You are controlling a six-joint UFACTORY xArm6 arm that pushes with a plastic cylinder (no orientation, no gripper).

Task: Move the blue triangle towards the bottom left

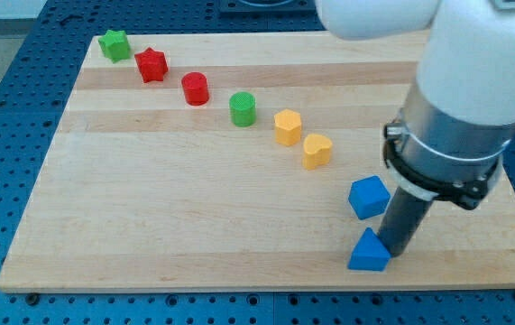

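The blue triangle (367,252) lies near the view's bottom right edge of the wooden board (194,208). My tip (392,254) stands right against the triangle's right side, touching or nearly so. A blue cube (369,196) sits just above the triangle, to the left of my rod.
A diagonal row runs from the view's top left down to the right: green star (114,44), red star (151,64), red cylinder (195,88), green cylinder (243,108), yellow hexagon (288,126), yellow heart (317,150). The arm's white body (473,81) covers the board's right part.
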